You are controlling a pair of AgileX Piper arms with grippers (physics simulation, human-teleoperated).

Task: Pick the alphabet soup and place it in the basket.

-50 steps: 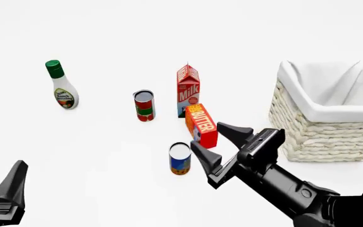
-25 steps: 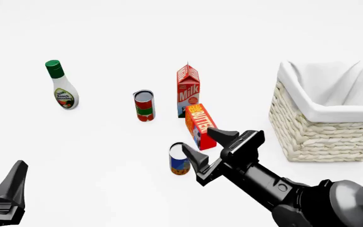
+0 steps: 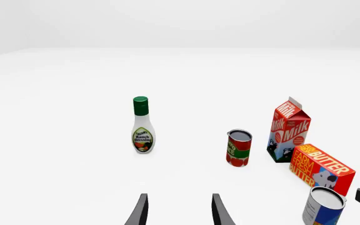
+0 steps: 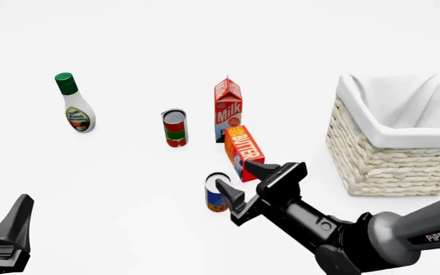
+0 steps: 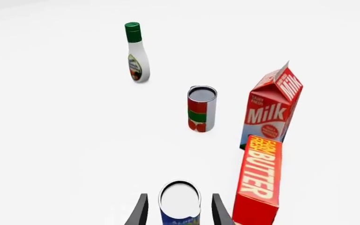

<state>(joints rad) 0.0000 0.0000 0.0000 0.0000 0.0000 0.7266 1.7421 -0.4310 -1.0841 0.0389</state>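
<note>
The alphabet soup [image 4: 217, 195] can stands upright on the white table [image 4: 128, 183], and everything else is easiest to place off it. The butter box [image 4: 244, 152] sits just beside it on the far right side, close but I can't tell if they touch. Behind the butter is the milk carton [image 4: 228, 110], and the red-and-green can [image 4: 175, 128] is further back and a bit left of the soup. The ranch dressing bottle [image 4: 75, 103] is well off to the far left. The basket [image 4: 397, 137] stands well apart from the soup on the right.

The right gripper [image 4: 244, 182] has its jaws spread wide, and in the right wrist view the soup's silver top sits right between the two fingers [image 5: 140, 212], not squeezed yet. The left gripper [image 3: 178, 211] hangs near the front-left, far from the soup, jaws apart and holding nothing.
</note>
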